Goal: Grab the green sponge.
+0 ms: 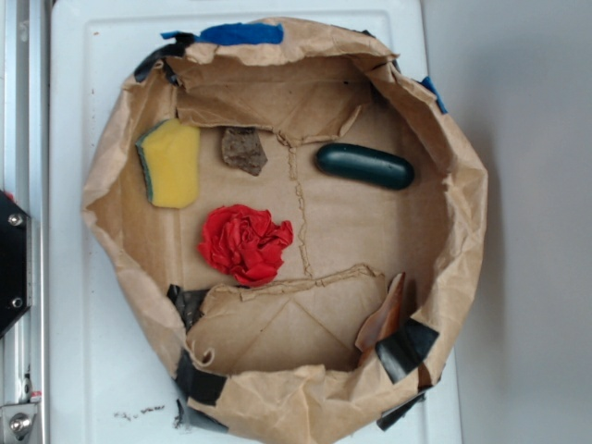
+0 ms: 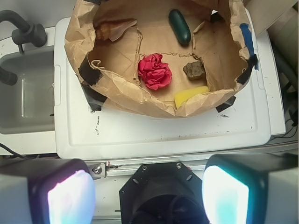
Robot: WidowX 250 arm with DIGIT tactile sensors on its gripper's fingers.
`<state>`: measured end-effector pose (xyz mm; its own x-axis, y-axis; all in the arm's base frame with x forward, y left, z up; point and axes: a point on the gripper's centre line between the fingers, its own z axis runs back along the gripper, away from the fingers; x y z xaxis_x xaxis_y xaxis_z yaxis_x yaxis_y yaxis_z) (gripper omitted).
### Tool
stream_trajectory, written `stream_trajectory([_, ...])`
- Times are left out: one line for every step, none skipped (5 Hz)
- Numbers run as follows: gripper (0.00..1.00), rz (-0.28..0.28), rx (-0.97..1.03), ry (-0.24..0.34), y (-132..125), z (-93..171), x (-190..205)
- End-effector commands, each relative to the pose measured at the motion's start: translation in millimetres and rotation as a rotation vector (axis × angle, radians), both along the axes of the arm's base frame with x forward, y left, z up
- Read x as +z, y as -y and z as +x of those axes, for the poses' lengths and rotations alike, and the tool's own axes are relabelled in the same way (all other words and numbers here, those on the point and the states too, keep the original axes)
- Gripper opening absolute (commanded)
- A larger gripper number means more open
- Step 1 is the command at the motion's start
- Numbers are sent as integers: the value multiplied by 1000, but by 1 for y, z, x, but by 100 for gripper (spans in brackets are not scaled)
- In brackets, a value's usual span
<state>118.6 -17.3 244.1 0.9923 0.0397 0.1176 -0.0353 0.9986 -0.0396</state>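
Note:
The green sponge (image 1: 170, 163) lies inside a brown paper bag bowl (image 1: 106, 166) at its upper left, yellow foam face up with a dark green edge on its left side. In the wrist view only part of the green sponge (image 2: 189, 95) shows, behind the bowl's near wall (image 2: 131, 95). My gripper (image 2: 148, 196) hangs open well short of the bowl, above the robot's black base (image 2: 163, 198), with nothing between its two pale pads (image 2: 70, 198). The gripper does not show in the exterior view.
Inside the bowl also lie a red wad of cloth (image 1: 244, 243), a dark green capsule-shaped object (image 1: 364, 166) and a brown rough lump (image 1: 243, 150). The bowl stands on a white board (image 2: 163, 135). A grey sink with a tap (image 2: 25, 93) is left of it.

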Motion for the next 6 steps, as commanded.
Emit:
stream_trajectory([100,0,0,0,0,0,0])
stream_trajectory([100,38,67,14,2,50,-4])
stream_trajectory([100,44,96,45,4,82,-8])
stream_trajectory([100,51,246,56,-5,92,-16])
stream_trajectory([100,9,497,11,-6,54,-21])
stream_trajectory([100,9,497,11,-6,54,-21])
